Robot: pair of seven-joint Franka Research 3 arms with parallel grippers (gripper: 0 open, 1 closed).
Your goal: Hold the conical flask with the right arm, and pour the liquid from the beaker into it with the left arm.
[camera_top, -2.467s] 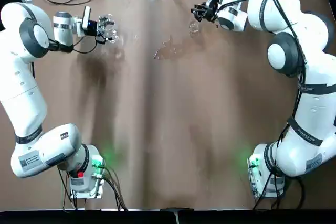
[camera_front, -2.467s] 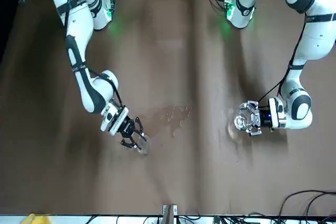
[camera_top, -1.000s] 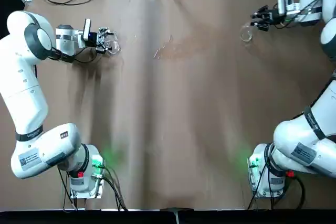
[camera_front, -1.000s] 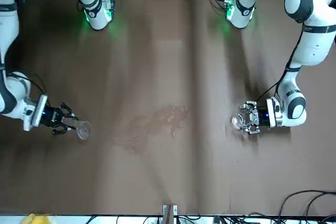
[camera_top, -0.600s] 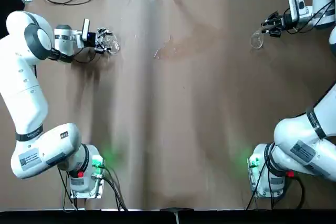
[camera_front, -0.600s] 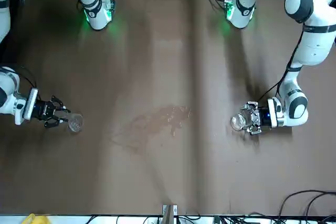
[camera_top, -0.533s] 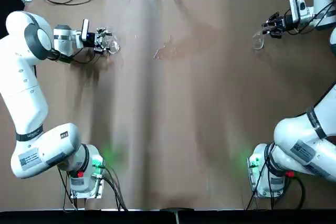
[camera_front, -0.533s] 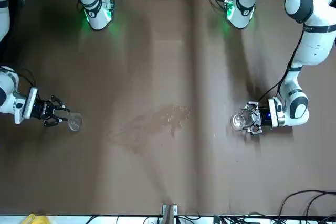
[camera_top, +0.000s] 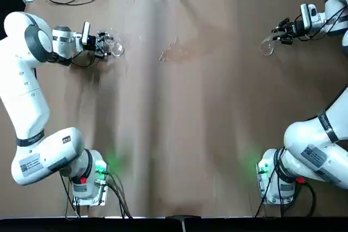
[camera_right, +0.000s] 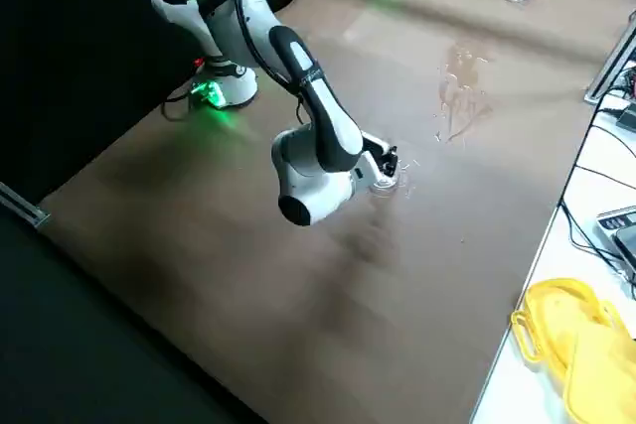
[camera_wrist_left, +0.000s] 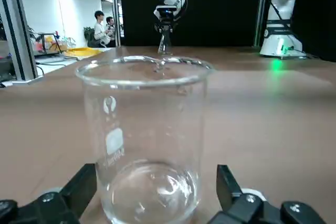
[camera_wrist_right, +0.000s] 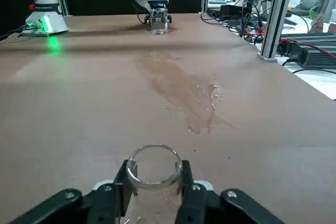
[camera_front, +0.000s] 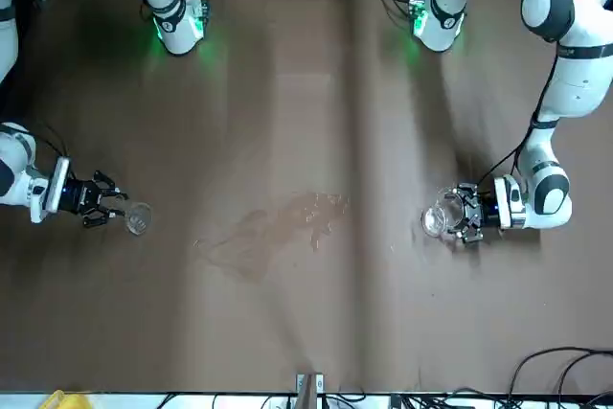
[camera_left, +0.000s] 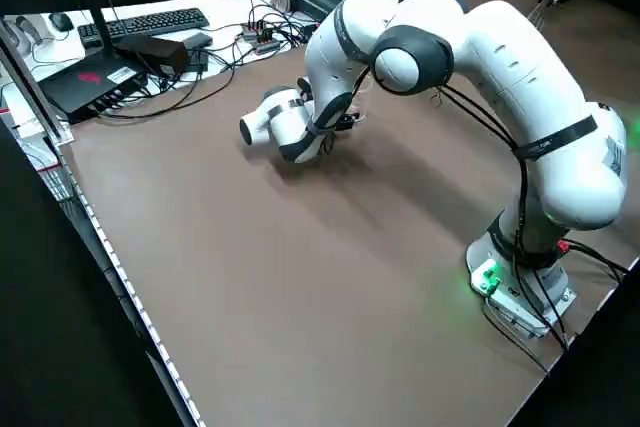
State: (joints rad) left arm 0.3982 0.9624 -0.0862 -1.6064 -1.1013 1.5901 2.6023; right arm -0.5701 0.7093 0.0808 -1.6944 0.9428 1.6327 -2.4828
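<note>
Backing open left fingers (camera_wrist_left: 81, 188) away from the beaker (camera_top: 115, 48), upper left of the top view; gripping the flask (camera_top: 267, 46) with right fingers (camera_wrist_right: 188, 184), upper right; probably finishing pouring, leaving spilled liquid (camera_wrist_right: 184, 90) mid-counter (camera_top: 179, 134), still needing flask release.

The left arm (camera_top: 30, 107) and right arm (camera_top: 321, 145) are reached forward, bent. Inward are pointed the left gripper (camera_wrist_left: 156, 174), opened, and the right gripper (camera_wrist_right: 156, 166), clamped

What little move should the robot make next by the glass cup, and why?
Probably ease the left end effector straight back from the beaker: its open fingers show a gap at one side, and the beaker stands upright.
</note>
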